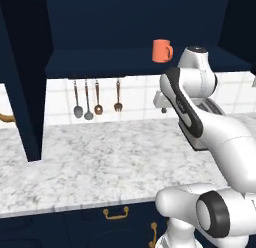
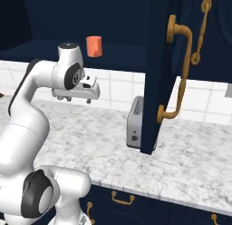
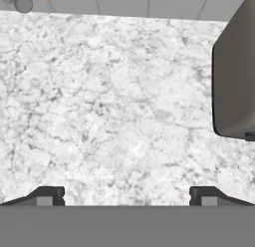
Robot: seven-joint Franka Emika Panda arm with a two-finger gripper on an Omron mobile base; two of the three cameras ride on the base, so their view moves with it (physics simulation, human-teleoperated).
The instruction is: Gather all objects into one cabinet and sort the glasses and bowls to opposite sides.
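Marble counter (image 1: pixel 100 157), tiled wall (image 1: pixel 135 99), navy cabinet (image 1: pixel 100 62).

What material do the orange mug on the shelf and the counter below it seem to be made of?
Orange mug: probably ceramic or plastic, with a matte, even colour and no shine; the look leaves it open. Counter: looks like polished marble or similar stone, white with grey veins.

base views: flank arm, share counter (image 1: pixel 100 152) | hand view: straight down
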